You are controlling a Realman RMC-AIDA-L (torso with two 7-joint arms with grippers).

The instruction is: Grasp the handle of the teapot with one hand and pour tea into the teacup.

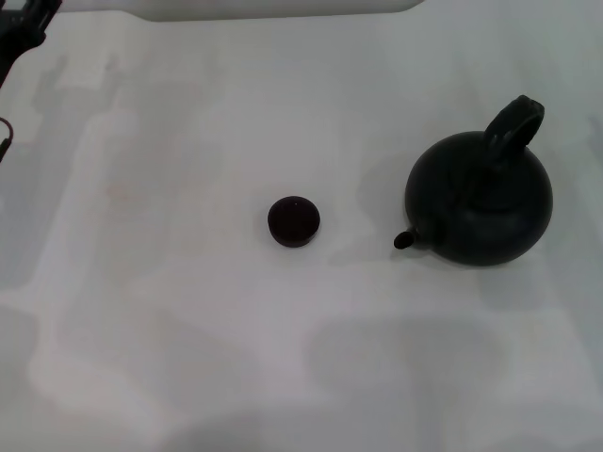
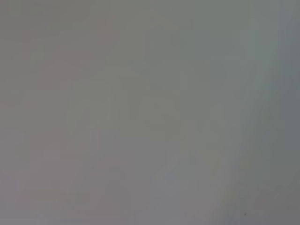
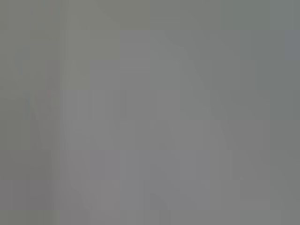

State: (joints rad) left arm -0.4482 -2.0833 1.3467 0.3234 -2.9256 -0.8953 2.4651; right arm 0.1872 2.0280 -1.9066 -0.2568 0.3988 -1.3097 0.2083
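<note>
The black round teapot (image 1: pixel 482 202) stands upright on the right side of the white table in the head view. Its short spout (image 1: pixel 405 240) points left toward the teacup. The black arched handle (image 1: pixel 514 127) rises over its far side, and nothing holds it. The tiny dark teacup (image 1: pixel 294 221) stands alone at the table's middle, well left of the spout. I see no tea; the cup's inside is too dark to tell. A dark part of my left arm (image 1: pixel 21 33) shows at the far left corner, far from both. My right gripper is out of view.
The table (image 1: pixel 188 339) is covered in a white cloth with soft grey shadows. A white object (image 1: pixel 283 8) lies along the far edge. Both wrist views show only a blank grey surface.
</note>
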